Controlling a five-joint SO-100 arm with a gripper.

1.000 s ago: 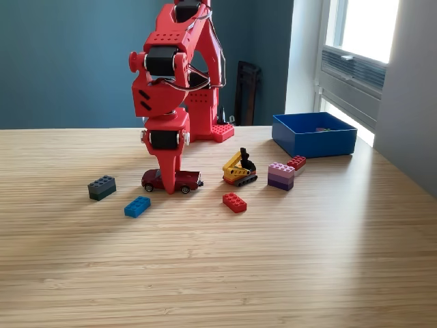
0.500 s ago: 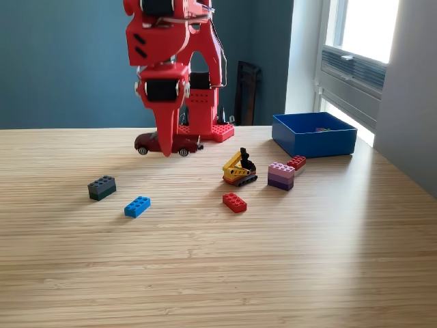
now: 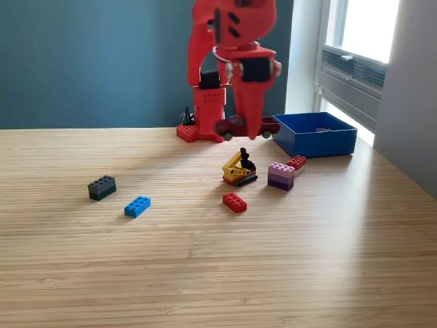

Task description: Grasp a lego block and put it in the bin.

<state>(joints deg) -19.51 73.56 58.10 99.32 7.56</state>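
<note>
We've swung the arm (image 3: 232,41) from over the table's (image 3: 205,273) left toward the blue bin (image 3: 314,140) at back right; gripper (image 3: 247,130) clamped on the dark red toy car (image 3: 247,126), airborne, nearly there, so drop comes next.

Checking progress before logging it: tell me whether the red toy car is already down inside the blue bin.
No: the red toy car hangs in the gripper above the table, beside the blue bin, not in it.
</note>
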